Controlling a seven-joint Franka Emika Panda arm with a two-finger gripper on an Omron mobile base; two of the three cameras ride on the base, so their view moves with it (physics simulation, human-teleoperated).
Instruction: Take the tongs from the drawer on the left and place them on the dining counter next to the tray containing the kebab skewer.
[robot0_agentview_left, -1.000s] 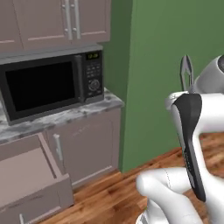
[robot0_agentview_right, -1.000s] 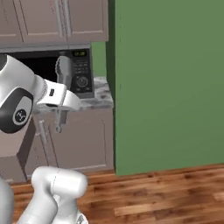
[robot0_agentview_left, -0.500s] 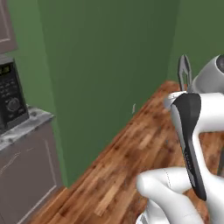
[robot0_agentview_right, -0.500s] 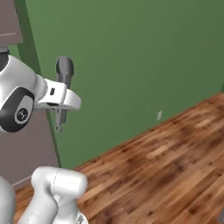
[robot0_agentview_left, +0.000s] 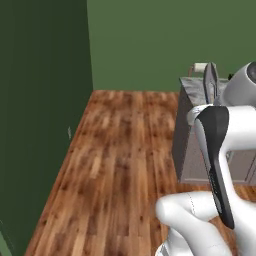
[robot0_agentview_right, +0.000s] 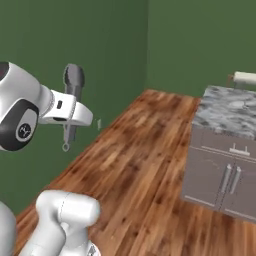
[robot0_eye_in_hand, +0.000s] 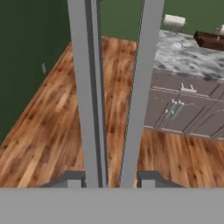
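Note:
My gripper (robot0_eye_in_hand: 110, 179) is shut on the tongs (robot0_eye_in_hand: 89, 87), whose two long grey arms rise side by side from between the fingertips in the hand view. The left base view has the tongs (robot0_agentview_left: 210, 82) standing upright behind my white forearm. From the right base they (robot0_agentview_right: 74, 82) stick up above the hand, a thin end hanging below. Ahead to the right stands the marble-topped dining counter (robot0_eye_in_hand: 186, 54), also seen from both bases (robot0_agentview_left: 192, 86) (robot0_agentview_right: 231, 111). A dark brown tray (robot0_eye_in_hand: 212, 40) lies on its far part. The drawer is out of view.
Wooden floor (robot0_agentview_left: 120, 150) stretches between a dark green wall (robot0_agentview_left: 40, 100) on the left and the counter. The counter's near side has grey doors with silver handles (robot0_agentview_right: 231, 179). A cream stool cushion (robot0_agentview_right: 245, 77) shows behind it.
The whole picture has swung round as the base turned: microwave and cabinets have left the views, and the green corner, floor and marble counter have come in. The grip on the tongs is unchanged.

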